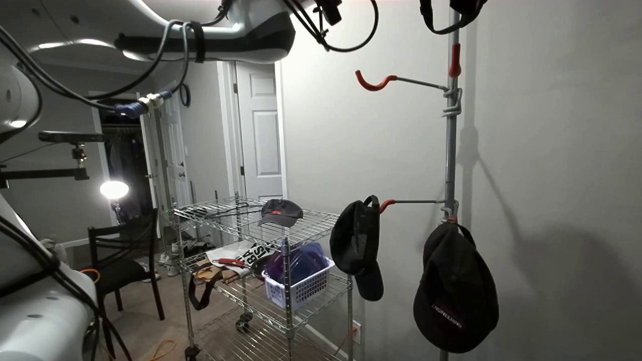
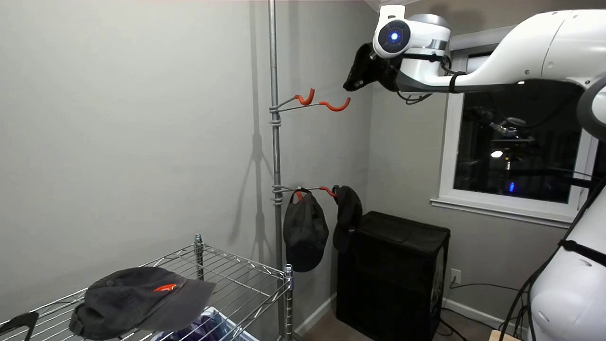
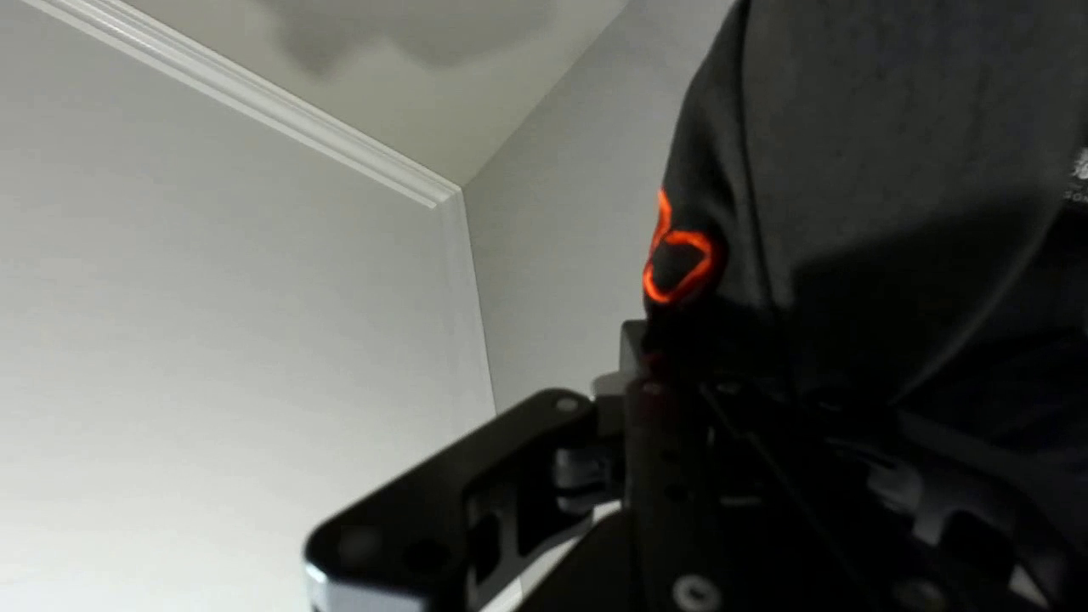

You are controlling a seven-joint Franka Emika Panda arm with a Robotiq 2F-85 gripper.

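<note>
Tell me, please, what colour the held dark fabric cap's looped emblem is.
The emblem is orange, clearest in the wrist view.

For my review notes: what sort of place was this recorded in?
Probably a room in a home, though exactly which room I can't tell. The exterior views show a white paneled door, a white-framed window and what looks like an open closet.

Arm [image 2: 518,54] raised high, hand [image 3: 671,365] clenched
</note>
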